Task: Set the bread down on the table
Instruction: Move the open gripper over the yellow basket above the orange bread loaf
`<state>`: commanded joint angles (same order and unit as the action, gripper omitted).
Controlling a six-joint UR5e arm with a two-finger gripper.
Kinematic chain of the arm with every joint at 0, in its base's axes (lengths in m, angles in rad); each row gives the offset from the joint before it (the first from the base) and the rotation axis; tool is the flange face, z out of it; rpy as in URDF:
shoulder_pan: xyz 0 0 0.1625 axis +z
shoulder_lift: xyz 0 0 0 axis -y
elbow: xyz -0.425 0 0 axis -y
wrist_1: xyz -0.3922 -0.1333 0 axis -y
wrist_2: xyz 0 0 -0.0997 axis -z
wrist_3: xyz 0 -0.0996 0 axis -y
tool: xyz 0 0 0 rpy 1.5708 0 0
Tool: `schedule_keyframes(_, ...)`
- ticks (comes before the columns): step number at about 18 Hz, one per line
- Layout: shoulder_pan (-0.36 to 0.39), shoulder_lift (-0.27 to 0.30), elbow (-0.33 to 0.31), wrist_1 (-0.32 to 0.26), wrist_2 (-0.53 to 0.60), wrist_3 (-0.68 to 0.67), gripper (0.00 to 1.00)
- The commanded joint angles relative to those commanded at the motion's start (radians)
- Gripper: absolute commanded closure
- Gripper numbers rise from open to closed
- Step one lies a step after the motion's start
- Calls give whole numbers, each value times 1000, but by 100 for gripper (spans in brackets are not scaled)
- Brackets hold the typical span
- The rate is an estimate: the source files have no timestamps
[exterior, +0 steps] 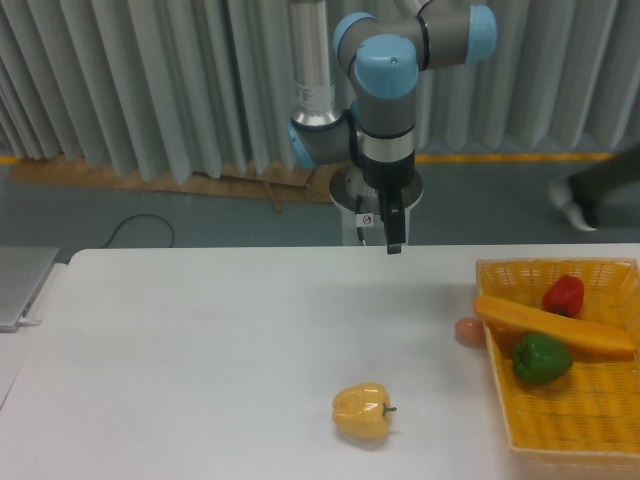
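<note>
The bread point(555, 326), a long orange-golden loaf, lies slantwise across the yellow woven basket point(500, 402) at the right edge of the white table point(200, 340). It rests between a red pepper point(564, 294) and a green pepper point(541, 359). My gripper point(394, 240) hangs point-down over the table's far edge, well to the left of the basket and above it, holding nothing. I see its dark fingers edge-on as one narrow bar, so any gap between them is hidden.
A yellow bell pepper point(362, 411) sits on the table near the front middle. A small pinkish ball point(469, 331) lies against the basket's left rim. A grey laptop-like slab point(20, 285) lies at the far left. A person's leg point(600, 185) blurs past behind the table.
</note>
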<state>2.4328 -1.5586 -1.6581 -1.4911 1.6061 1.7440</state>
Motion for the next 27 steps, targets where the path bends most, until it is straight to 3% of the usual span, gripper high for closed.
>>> schedule_keyframes(9, 2, 3, -14, 25, 6, -23, 0)
schedule_keyframes(17, 147, -9, -15, 25, 2, 130, 0)
schedule_keyframes(20, 202, -50, 4, 25, -2, 268, 0)
schedule_keyframes(25, 221, -109, 49, 29, -2, 279, 0)
schedule_keyframes(27, 250, -135, 61, 58, -2, 307, 0)
